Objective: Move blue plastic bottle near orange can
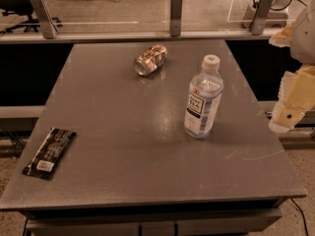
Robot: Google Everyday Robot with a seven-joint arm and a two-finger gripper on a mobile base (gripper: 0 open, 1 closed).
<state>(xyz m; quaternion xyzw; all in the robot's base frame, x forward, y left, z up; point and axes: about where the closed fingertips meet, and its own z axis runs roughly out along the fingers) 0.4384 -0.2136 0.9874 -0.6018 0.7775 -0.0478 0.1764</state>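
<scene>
A clear blue-tinted plastic bottle (203, 98) with a white cap and a white label with black print stands upright right of the table's middle. The orange can (150, 60), copper-coloured with a pale mottled pattern, lies on its side at the far middle of the table, its silver end facing the front left. It is well apart from the bottle. My gripper (287, 113), a pale cream part at the right edge of the view, hangs beyond the table's right edge, to the right of the bottle and not touching it.
A flat black snack wrapper (49, 152) lies near the front left corner of the grey table (123, 132). A rail with metal posts (175, 14) runs behind the table's far edge.
</scene>
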